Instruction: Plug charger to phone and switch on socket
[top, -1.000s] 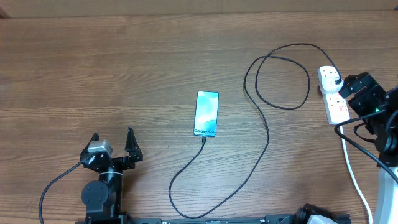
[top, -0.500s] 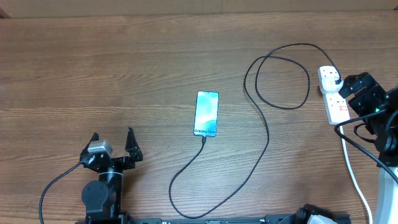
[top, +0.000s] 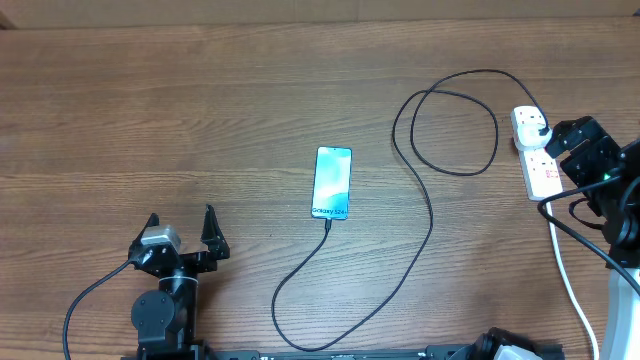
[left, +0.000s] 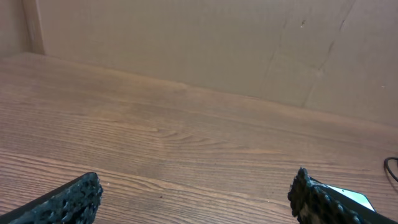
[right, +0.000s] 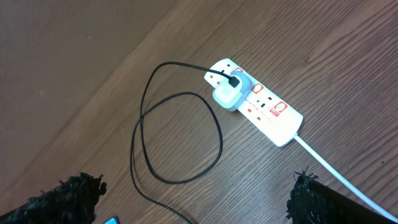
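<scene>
Wood-grain table, slim rectangular phone, thin looping charger, narrow white socket

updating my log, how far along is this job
Looks done: the charger meets the phone at its near end, its plug in the socket. In hand: nothing; the right gripper is open by the socket, the left gripper open, far off. Left: the socket switch, whose state I cannot read.
</scene>
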